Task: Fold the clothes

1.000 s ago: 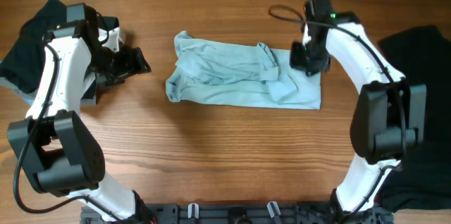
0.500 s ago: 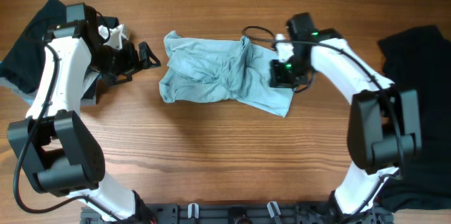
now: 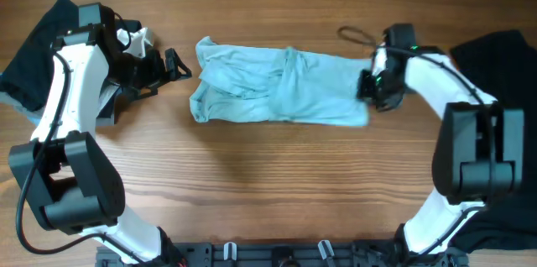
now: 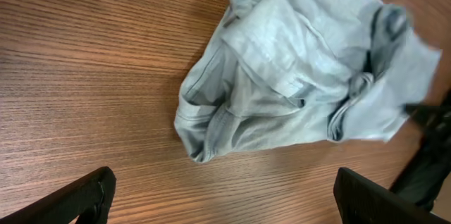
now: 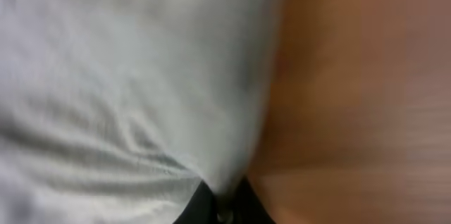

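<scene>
Pale sky-blue short-sleeved cloth T-shirt (image 3: 277, 95): crumpled lengthwise on wooden table (image 3: 268, 191), between both sets of fingers. Right fingers (image 5: 196, 211) pinching its edge; left fingers (image 4: 81, 197) spread wide, empty, just short of opposite end. Black cloth garment (image 3: 497, 53) beyond right fingers, untouched. Judged early: flattening and all folds outstanding.

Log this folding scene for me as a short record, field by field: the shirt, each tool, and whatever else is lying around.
garment: pale blue T-shirt, crumpled, spread sideways mid-table
right tool: right tool shut on the T-shirt's right edge
left tool: left tool open, apart from the T-shirt's left end
other cloth: left dark garment; right dark garment
surface: wooden table
</scene>
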`<state>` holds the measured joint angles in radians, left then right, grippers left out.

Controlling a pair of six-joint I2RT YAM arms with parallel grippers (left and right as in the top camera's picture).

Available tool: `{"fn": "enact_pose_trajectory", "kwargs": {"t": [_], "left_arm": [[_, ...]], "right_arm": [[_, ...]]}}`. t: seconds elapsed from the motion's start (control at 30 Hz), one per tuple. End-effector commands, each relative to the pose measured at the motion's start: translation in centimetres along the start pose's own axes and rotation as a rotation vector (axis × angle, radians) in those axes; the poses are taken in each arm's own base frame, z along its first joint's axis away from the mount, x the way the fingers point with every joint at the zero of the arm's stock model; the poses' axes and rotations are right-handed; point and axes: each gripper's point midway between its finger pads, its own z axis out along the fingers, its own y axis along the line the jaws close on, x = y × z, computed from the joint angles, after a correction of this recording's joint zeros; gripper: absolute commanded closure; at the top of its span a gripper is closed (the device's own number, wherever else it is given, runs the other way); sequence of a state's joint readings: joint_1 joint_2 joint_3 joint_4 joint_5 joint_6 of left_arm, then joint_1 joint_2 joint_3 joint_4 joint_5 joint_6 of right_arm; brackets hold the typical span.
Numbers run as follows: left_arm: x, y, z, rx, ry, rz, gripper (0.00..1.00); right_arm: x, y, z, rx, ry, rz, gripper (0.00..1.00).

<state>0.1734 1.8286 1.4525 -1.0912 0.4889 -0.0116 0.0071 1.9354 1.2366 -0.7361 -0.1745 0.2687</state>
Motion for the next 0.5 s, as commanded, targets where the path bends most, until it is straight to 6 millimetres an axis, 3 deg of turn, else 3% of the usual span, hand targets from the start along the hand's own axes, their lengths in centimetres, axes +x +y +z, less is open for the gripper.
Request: {"fn": "enact_pose_trajectory", "kwargs": {"t": [0.0, 0.03, 0.07, 0.17, 0.23, 0.3, 0.47], "left_arm": [[-0.6, -0.8, -1.0, 0.022, -0.033, 0.024, 0.0], [-0.5, -1.0, -0.8, 0.022, -0.028, 0.03, 0.0], [-0.3, -1.4, -0.6, 0.023, -0.022, 0.04, 0.0], [0.1, -2.6, 0.1, 0.027, -0.002, 0.075, 0.0], [0.3, -3.7, 1.0, 0.024, 0.012, 0.114, 0.0], [0.1, -4.4, 2.5, 0.022, 0.011, 0.16, 0.0], [1.0, -3.6, 9.1, -0.022, 0.083, 0.234, 0.0]], "right_arm": [[-6.9, -6.0, -4.6, 0.22, -0.221, 0.03, 0.58], [-7.6, -5.9, -5.5, 0.177, -0.235, 0.041, 0.41], [-7.6, -5.2, -5.9, 0.116, -0.222, 0.015, 0.36], [-5.8, -1.7, -6.7, -0.083, -0.154, -0.066, 0.36], [-3.5, 2.3, -7.5, -0.321, -0.065, -0.088, 0.57], [-1.8, 3.1, -7.0, -0.347, 0.001, -0.053, 0.75], [-1.2, 1.5, -4.2, -0.253, 0.004, 0.011, 0.79]]}}
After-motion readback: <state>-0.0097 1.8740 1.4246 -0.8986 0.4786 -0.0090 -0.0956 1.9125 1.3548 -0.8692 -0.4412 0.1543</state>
